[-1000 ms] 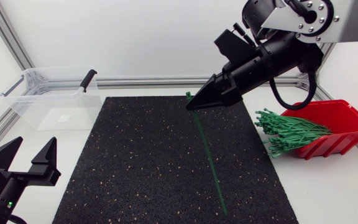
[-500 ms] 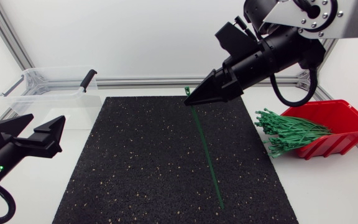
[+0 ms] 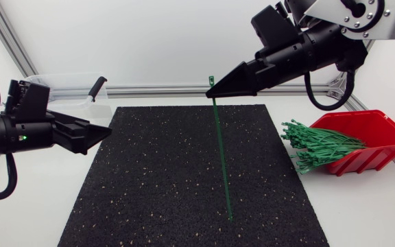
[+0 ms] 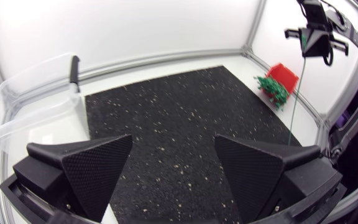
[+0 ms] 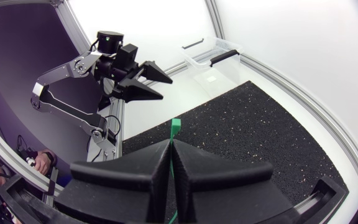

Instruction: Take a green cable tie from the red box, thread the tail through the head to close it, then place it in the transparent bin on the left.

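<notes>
Cable tie (image 3: 220,151) hanging from clamped right tool (image 3: 212,93), left tool (image 4: 173,140) spread wide

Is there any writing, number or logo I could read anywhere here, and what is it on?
No text can be read in any view.
Pale sticker on the transparent bin: too small to read, if it bears print at all.
Red box, green cable ties, black mat: no print shows.
</notes>
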You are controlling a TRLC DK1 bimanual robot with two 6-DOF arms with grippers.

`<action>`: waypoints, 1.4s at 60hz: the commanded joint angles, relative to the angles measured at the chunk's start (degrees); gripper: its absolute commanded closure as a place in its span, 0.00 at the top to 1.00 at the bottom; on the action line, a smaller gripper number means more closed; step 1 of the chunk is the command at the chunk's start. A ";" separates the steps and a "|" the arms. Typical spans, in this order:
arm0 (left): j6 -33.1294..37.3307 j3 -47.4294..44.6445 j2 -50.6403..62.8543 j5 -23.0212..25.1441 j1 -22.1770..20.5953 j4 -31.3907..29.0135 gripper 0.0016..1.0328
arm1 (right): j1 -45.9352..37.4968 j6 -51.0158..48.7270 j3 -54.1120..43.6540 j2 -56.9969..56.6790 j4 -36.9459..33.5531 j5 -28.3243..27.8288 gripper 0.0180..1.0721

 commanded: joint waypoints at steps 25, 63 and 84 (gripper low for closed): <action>8.05 3.37 -2.32 12.17 -17.17 -3.08 0.92 | -0.21 11.32 -1.60 -1.88 4.41 -9.07 0.10; -1.71 5.13 3.48 24.47 -20.95 15.20 0.92 | 3.66 18.26 -0.37 -2.41 6.26 -16.63 0.08; -5.66 9.96 11.21 24.65 -21.83 21.27 0.92 | 3.57 18.00 -2.13 -4.60 7.75 -18.30 0.08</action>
